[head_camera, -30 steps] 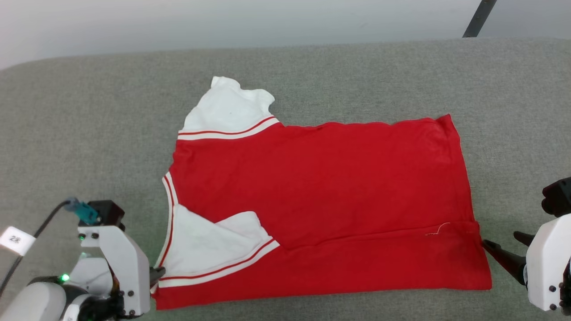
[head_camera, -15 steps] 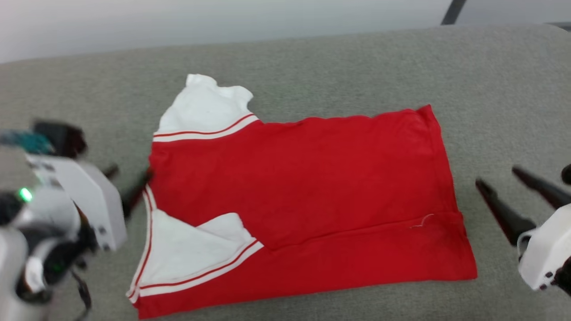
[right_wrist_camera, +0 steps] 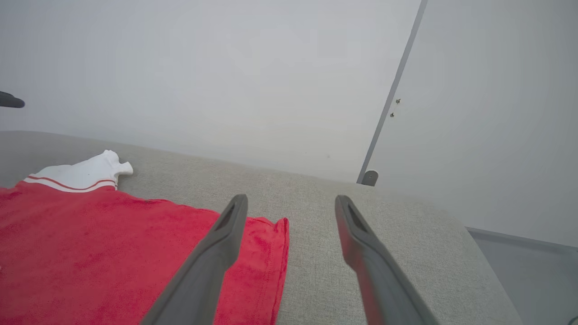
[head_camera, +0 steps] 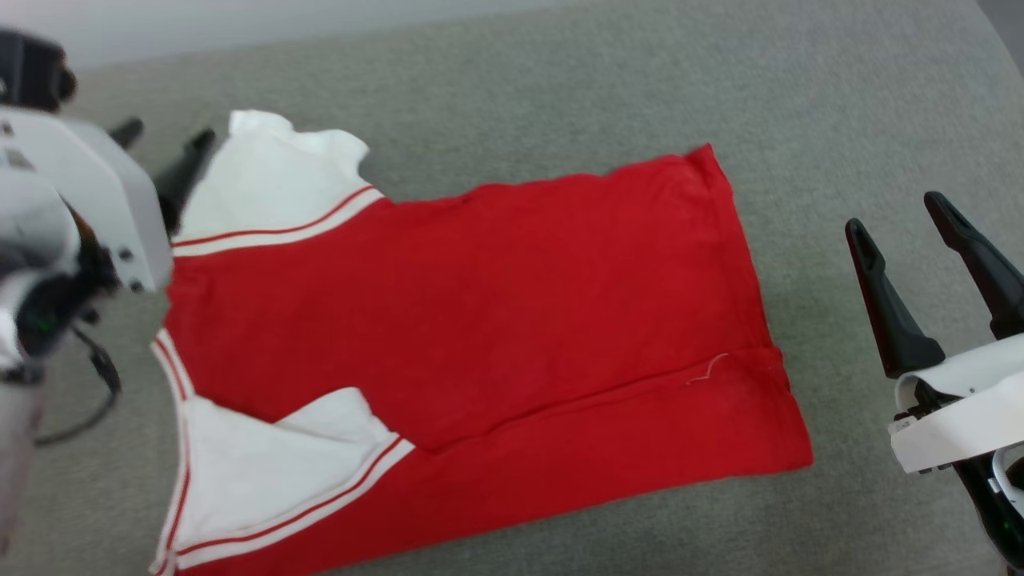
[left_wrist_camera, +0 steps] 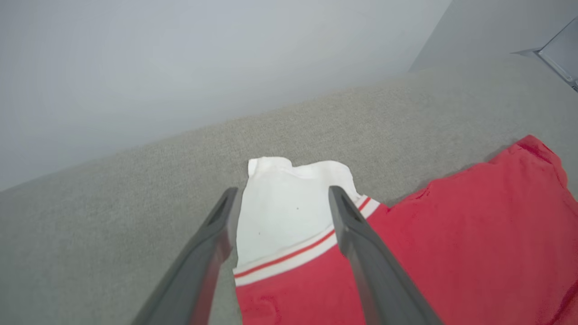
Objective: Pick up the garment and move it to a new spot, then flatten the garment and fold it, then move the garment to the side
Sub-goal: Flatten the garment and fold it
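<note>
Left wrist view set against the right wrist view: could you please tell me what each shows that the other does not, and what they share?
Left wrist view: the left gripper, open, its fingers framing the white sleeve and striped trim. Right wrist view: the right gripper, open, beside the red hem, and a dark strip running up the wall. Both: the garment lying on the grey surface, unheld.

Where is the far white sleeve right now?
In the head view, the far white sleeve lies at the upper-left corner of the garment on the grey surface, beside the open left claw.
</note>
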